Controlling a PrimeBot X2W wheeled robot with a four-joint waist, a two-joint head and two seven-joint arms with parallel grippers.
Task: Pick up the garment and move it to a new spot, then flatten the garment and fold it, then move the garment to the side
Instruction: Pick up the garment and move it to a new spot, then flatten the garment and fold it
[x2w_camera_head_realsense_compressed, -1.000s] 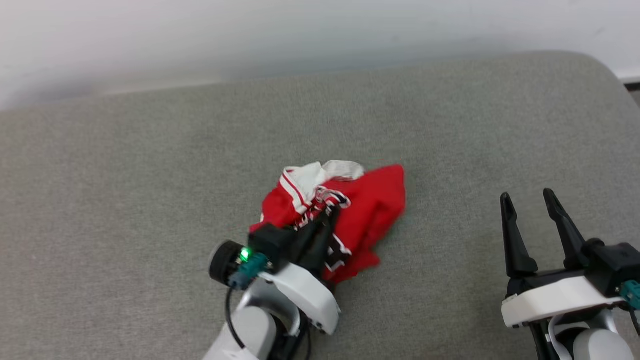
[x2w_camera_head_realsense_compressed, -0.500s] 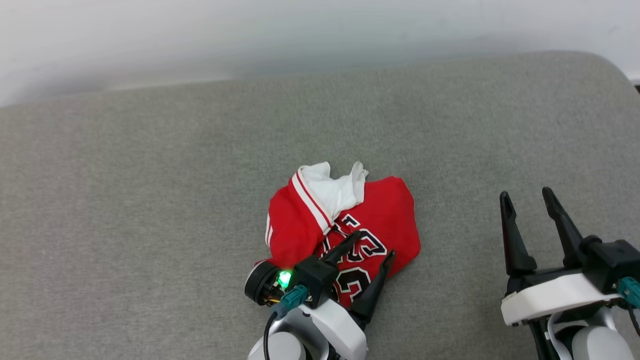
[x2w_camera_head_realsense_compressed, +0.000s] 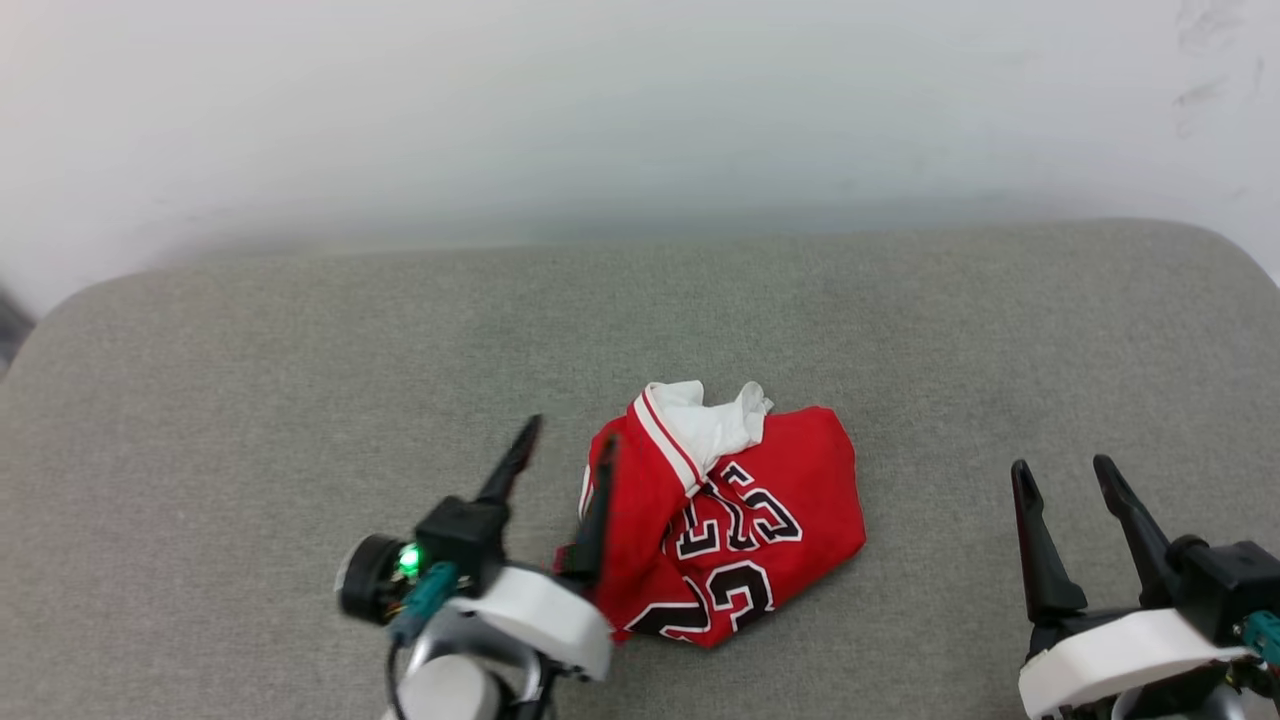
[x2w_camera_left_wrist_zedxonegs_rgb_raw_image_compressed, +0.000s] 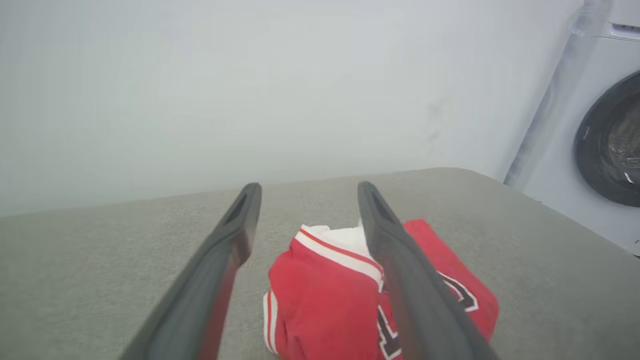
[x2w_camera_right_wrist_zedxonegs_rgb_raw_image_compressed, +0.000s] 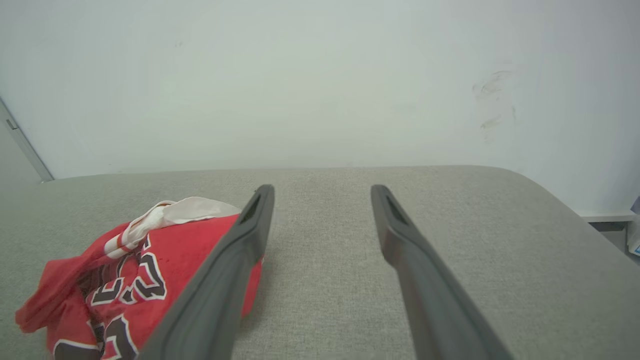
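Resting crumpled, garment on cushion

The left edge of the garment is hidden by one finger of the left gripper in the head view. Its lower part is cut off at the bottom of both wrist views, and its crumpled letters cannot be read.

Left claw and right claw raised, fingers wide apart, tips forward.
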